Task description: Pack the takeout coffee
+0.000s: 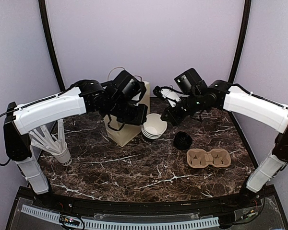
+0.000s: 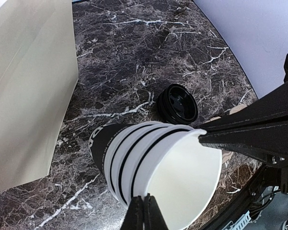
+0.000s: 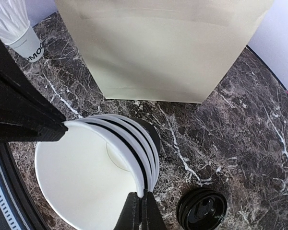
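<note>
A nested stack of white paper cups (image 1: 154, 128) with black bands is held tilted above the marble table, its mouth facing the arms. My left gripper (image 1: 145, 120) (image 2: 145, 207) is shut on the rim at one side. At the opposite side, my right gripper (image 1: 164, 118) (image 3: 140, 203) is shut on the rim as well. The cups (image 2: 149, 163) (image 3: 101, 167) are empty and carry no lids. A small pile of round black lids (image 1: 182, 140) (image 2: 177, 103) (image 3: 201, 209) sits on the table just right of the cups. The tan two-hole pulp tray (image 1: 209, 158) lies empty at front right.
The cream paper bag (image 1: 127, 122) (image 2: 29, 86) (image 3: 163, 48) stands directly behind and left of the cups. A white cup of paper-wrapped sticks (image 1: 61, 152) (image 3: 24, 40) stands at the front left, beside the left arm.
</note>
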You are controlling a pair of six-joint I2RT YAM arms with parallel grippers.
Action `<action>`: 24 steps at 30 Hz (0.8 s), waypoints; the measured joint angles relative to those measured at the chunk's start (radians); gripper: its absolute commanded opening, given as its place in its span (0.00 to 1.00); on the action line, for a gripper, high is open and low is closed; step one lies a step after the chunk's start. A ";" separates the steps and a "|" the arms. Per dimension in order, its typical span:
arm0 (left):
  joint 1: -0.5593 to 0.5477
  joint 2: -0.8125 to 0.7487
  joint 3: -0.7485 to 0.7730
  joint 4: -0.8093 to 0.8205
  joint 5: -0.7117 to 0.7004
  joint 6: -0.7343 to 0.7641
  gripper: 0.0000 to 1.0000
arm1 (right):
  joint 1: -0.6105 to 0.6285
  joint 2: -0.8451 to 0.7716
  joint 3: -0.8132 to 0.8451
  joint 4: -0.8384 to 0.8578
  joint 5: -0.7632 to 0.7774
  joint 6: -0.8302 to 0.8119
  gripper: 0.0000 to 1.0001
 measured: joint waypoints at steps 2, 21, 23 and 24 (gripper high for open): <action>-0.003 0.001 0.000 0.006 -0.003 0.000 0.00 | 0.001 0.000 0.003 0.000 0.012 0.006 0.00; -0.075 -0.176 -0.161 0.169 -0.006 0.072 0.77 | -0.074 -0.164 -0.218 0.084 -0.038 -0.124 0.00; -0.075 -0.269 -0.287 0.230 -0.006 0.076 0.73 | -0.082 -0.212 -0.243 0.080 -0.110 -0.174 0.00; -0.074 -0.307 -0.341 0.257 -0.003 0.076 0.71 | -0.085 -0.226 -0.245 0.082 -0.152 -0.198 0.00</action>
